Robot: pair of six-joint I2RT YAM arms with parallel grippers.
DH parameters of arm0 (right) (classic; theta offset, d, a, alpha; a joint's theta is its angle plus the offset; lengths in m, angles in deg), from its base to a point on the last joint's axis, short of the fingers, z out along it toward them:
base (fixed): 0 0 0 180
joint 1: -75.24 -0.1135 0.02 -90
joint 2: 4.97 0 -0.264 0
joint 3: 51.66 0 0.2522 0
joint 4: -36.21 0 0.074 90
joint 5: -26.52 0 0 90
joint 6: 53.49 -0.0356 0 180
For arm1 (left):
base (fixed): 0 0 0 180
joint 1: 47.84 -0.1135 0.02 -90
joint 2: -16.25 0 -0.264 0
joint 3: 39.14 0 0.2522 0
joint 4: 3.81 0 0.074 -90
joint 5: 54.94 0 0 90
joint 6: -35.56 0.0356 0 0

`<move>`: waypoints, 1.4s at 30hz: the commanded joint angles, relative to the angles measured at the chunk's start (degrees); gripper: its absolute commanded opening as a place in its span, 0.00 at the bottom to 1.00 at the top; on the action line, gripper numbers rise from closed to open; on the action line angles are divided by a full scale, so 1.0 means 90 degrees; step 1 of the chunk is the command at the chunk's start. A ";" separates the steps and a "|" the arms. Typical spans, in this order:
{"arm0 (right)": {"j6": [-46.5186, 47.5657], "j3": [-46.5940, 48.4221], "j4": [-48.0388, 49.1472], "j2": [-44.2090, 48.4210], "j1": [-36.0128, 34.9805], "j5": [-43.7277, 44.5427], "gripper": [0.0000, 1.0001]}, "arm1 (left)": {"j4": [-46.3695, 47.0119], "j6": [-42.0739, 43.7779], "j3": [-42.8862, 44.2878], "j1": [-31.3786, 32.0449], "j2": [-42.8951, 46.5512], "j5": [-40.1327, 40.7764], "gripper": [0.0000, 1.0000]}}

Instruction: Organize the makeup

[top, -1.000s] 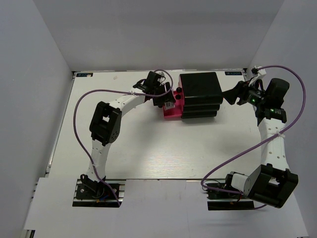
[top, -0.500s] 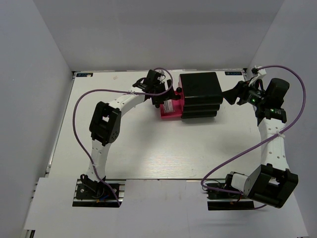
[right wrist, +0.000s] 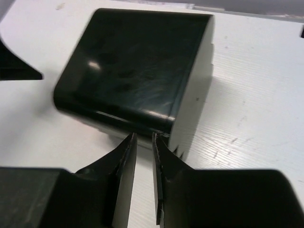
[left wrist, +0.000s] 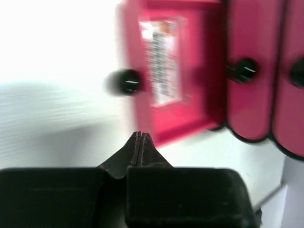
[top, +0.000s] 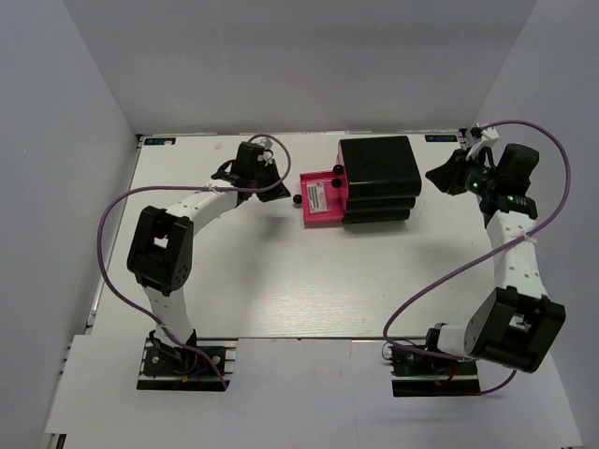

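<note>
One piece of makeup (top: 315, 195), a flat item with a printed label, lies in an open pink drawer (top: 321, 214). The left wrist view shows this makeup (left wrist: 164, 61) blurred, in the pulled-out drawer (left wrist: 190, 124). My left gripper (top: 278, 187) (left wrist: 141, 135) is shut and empty, just left of the drawer and apart from it. My right gripper (top: 438, 176) (right wrist: 144, 136) hovers at the right side of the black drawer box (top: 379, 173) (right wrist: 133, 66). Its jaws are drawn almost together with a thin slit, and nothing is in it.
The open drawer's black knob (left wrist: 127, 81) faces my left gripper. Beside it are closed pink drawers (left wrist: 249, 95) with black knobs (left wrist: 243, 70). Grey walls enclose the white table (top: 281, 281) at the back and both sides. Purple cables loop over both arms.
My left gripper has pulled back to the left, off the open drawer, and shut; the makeup stays in the drawer. The right gripper's jaws have closed and the arm shifted slightly back.
</note>
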 commanded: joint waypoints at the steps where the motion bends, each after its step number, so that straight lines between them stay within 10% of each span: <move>1: 0.0242 0.0516 -0.0019 -0.0266 -0.0155 0.0733 0.25 | 0.0215 0.0041 -0.0231 -0.0274 0.0066 0.0251 0.03; 13: 0.0554 0.2352 -0.0390 -0.2422 -0.0859 0.3644 0.32 | -0.1248 0.0510 0.1936 -0.0207 -0.1934 0.1180 0.08; 42: 0.0623 0.2558 -0.0850 -0.2991 -0.1406 0.2346 0.32 | -0.0149 -0.0298 0.3304 0.0262 -0.3157 -0.1710 0.31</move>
